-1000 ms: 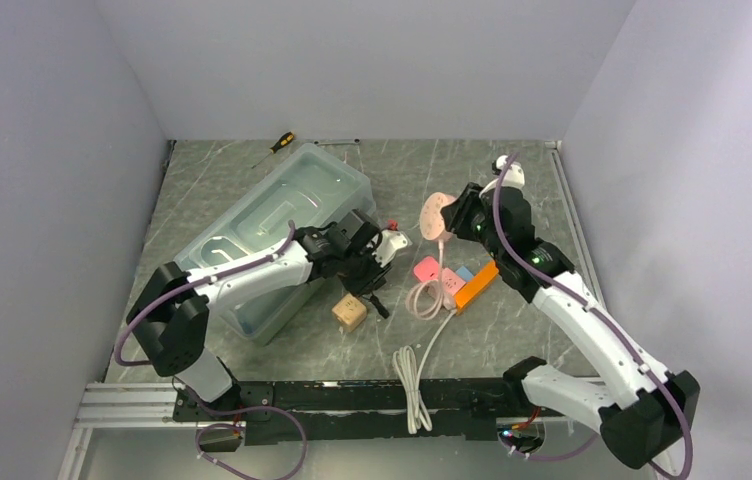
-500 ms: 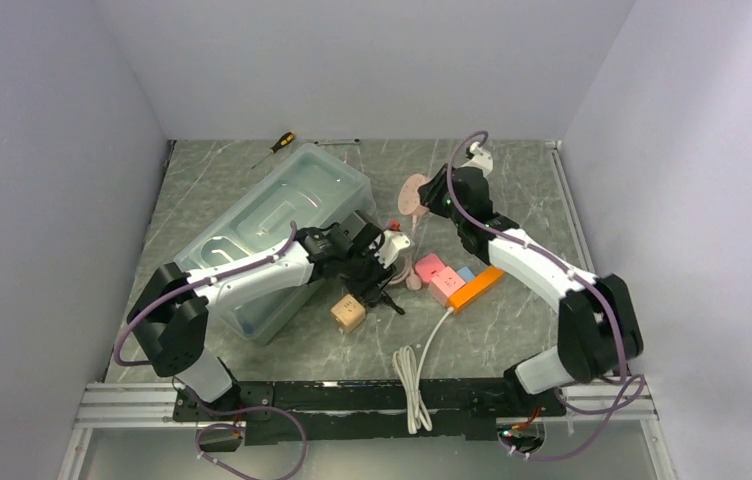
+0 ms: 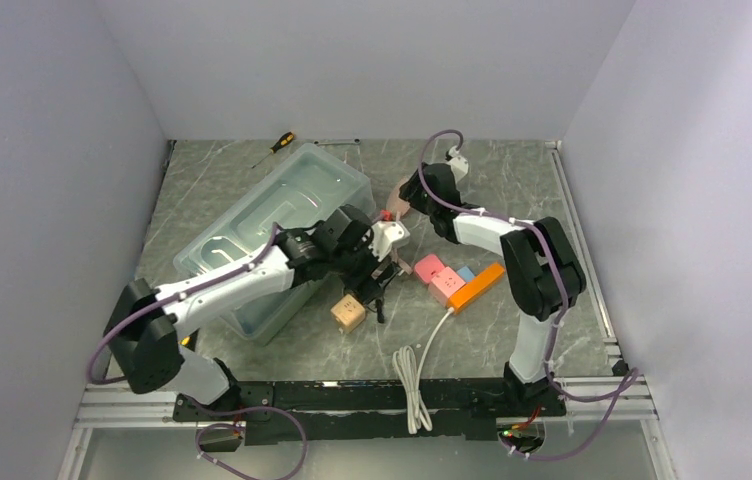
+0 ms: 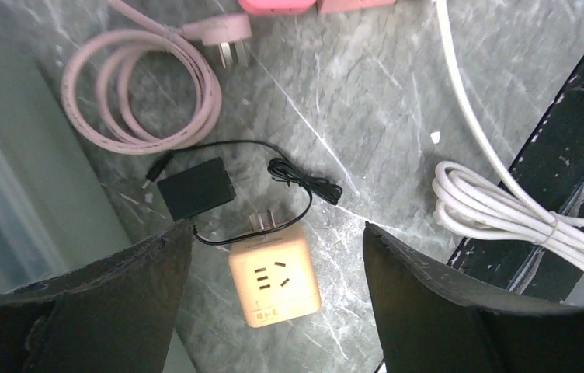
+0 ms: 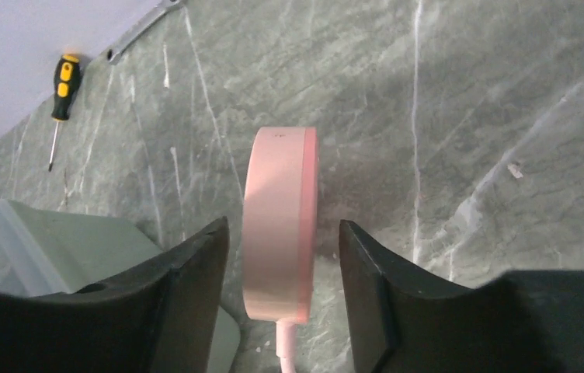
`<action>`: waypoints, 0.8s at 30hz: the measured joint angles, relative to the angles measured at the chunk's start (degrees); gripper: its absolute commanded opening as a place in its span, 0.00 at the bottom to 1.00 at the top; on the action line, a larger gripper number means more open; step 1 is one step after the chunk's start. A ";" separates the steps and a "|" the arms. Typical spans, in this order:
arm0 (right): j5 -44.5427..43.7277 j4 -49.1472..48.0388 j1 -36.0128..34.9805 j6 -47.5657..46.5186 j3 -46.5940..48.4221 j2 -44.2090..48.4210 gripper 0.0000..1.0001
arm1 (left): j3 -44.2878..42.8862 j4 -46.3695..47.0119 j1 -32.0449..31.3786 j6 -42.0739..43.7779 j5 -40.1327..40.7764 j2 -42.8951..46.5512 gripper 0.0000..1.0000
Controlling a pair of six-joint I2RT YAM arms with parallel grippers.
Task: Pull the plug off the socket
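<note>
Your grey-green marbled desk (image 3: 472, 340) carries everything here. The biggest item is the translucent plastic storage bin (image 3: 252, 215), lying slantwise on the left half, and the left arm reaches along its near edge.

The left end effector (image 4: 277, 233) hangs over the desk just right of the bin with its jaws spread wide and nothing between them. The right end effector (image 5: 283, 224) is at the far middle of the desk, and its jaws straddle a round pink plastic socket disc (image 5: 279, 233) that stands on edge. A thin strip of desk shows on either side of the disc in the right wrist view, so it is not gripped.

Near the front edge lies a bundled white cable (image 4: 506, 221). A coiled pink cable (image 4: 141, 93) rests flat beside the bin and ends in a pink plug (image 4: 219, 31) with bare prongs.

An orange rectangular block (image 3: 477, 286) and two pink blocks (image 3: 437, 275) sit together mid-desk.

Right under the left jaws you see the cream cube-shaped socket (image 4: 275, 276), slots facing up. The small black adapter plug (image 4: 194, 188) lies on the desk just beside it, out of the slots. Its thin black cord (image 4: 304, 183) loops past the cube's metal prongs.

A yellow-and-black screwdriver (image 5: 62, 78) lies at the far left corner.
</note>
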State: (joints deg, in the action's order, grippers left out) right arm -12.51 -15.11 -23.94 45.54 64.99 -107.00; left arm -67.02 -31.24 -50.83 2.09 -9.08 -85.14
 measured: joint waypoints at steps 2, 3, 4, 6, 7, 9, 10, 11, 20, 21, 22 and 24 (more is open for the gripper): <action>0.17 0.07 0.13 0.28 0.00 -1.09 0.79 | 0.63 1.09 0.00 -0.02 0.39 2.47 0.86; 0.61 0.07 0.33 -0.07 0.00 -1.31 0.84 | 1.18 1.92 0.00 -0.02 0.48 3.80 0.87; 0.98 0.09 0.59 -0.39 0.00 -1.33 0.86 | 1.99 2.95 0.00 -0.04 0.63 5.44 0.87; 1.70 0.09 1.27 -1.42 0.22 -1.20 0.93 | 3.43 4.52 0.00 -0.17 0.94 8.07 0.88; 2.29 0.17 1.73 -2.25 0.39 -1.05 0.96 | 4.17 5.33 0.00 -0.26 0.98 9.22 0.88; 2.86 1.53 2.58 -4.09 0.39 0.07 0.99 | 5.35 6.51 0.00 -0.42 1.20 11.13 0.88; 3.13 2.27 2.80 -4.76 0.33 0.83 0.99 | 5.73 7.04 0.00 -0.44 1.38 11.82 0.89; 3.28 3.50 3.08 -5.97 -0.09 2.51 1.00 | 5.92 7.32 0.00 -0.46 1.46 12.31 0.89; 6.05 17.94 7.61 -9.33 -7.39 26.69 1.00 | 7.06 9.55 0.00 -0.44 4.02 15.32 0.88; 5.97 20.39 9.16 -9.09 -9.42 29.99 1.00 | 7.17 9.84 0.00 -0.44 4.28 15.61 0.88; 5.40 22.77 10.34 -8.94 -11.10 32.68 1.00 | 7.37 10.16 0.00 -0.44 4.46 15.85 0.88; 3.76 27.98 11.91 -8.61 -13.97 37.33 1.00 | 7.69 10.58 -0.02 -0.44 4.87 16.20 0.88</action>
State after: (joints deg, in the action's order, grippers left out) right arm -8.75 12.86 -12.03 36.93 51.03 -69.67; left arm -59.33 -20.67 -50.85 1.65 -4.21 -68.95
